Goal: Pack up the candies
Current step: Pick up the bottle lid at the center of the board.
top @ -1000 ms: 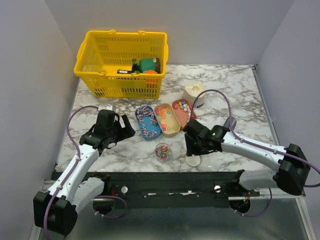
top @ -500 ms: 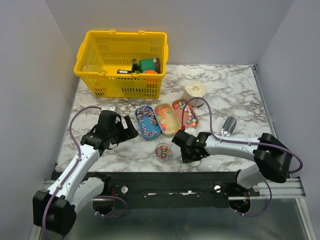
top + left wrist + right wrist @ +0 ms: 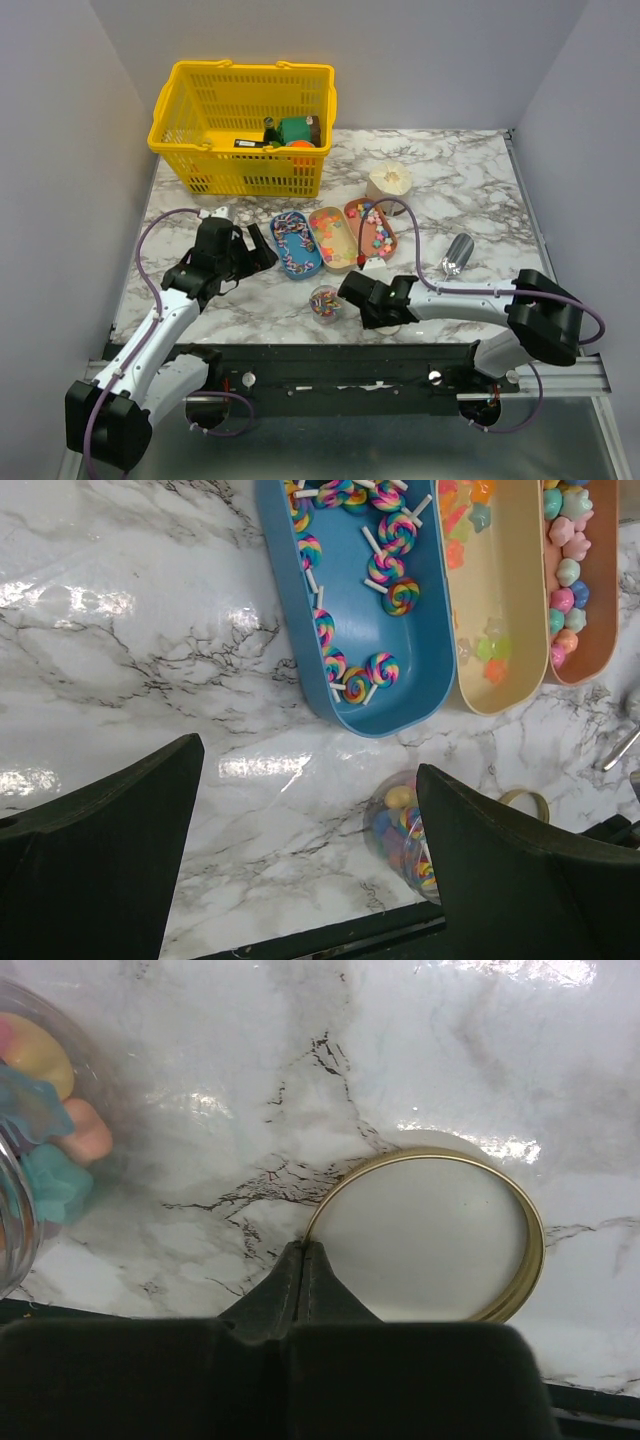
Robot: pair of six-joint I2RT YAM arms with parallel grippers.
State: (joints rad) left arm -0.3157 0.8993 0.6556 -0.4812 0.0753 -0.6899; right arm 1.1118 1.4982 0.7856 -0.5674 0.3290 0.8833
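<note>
At the near edge of the table (image 3: 480, 200), the right claw (image 3: 303, 1257) is seen pressed together on the rim of the lid (image 3: 430, 1235), which lies flat just beside the small clear jar (image 3: 323, 300) holding candies (image 3: 402, 802). The left claw (image 3: 305, 768) is held apart, empty, near the blue tray (image 3: 440, 670). Capping is judged to be the step in hand: the lid must be lifted, carried over the jar's mouth and seated level.
</note>
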